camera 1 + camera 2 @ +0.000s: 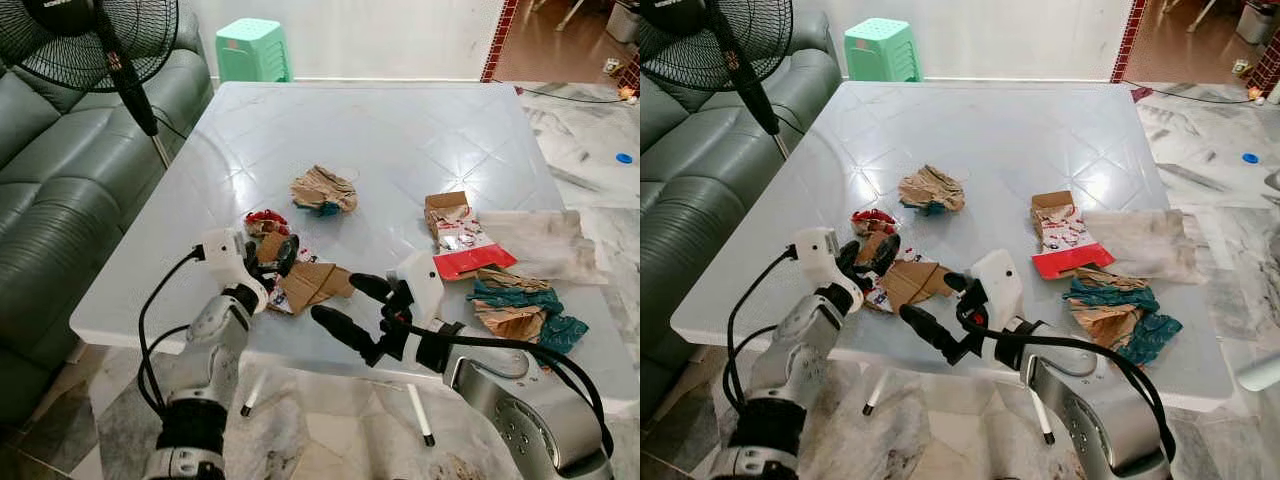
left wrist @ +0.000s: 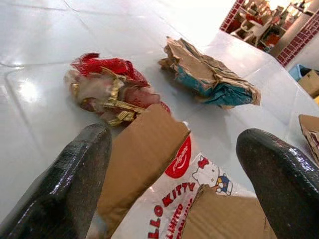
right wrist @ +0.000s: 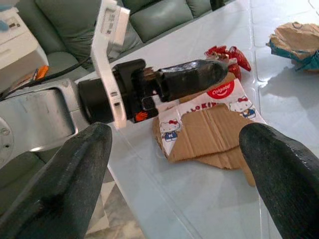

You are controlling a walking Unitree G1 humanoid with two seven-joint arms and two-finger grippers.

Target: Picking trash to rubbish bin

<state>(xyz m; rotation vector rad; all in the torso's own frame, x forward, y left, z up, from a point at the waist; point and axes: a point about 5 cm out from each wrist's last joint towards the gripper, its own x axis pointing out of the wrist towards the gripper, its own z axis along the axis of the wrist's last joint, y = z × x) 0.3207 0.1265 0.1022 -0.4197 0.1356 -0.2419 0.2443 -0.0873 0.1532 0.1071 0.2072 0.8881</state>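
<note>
Picking up trash, first grab not yet made. Left gripper (image 1: 275,252) wide, fingers either side of the flat box (image 1: 312,284) at the near left edge of the worktop (image 1: 400,140). Right gripper (image 1: 352,305) wide too, holding nothing, just near of the box and aimed at it.

Next, probably: close the left gripper on the box edge, lift, then look for the bin.

Box lying flat, torn open, brown side up, long way running left to right, printed end toward the left gripper.

More trash on the worktop: red wrapper (image 1: 265,219) just beyond the box, crumpled bag (image 1: 323,189) in the middle, red carton (image 1: 455,235) and teal paper (image 1: 518,308) on the right.
</note>
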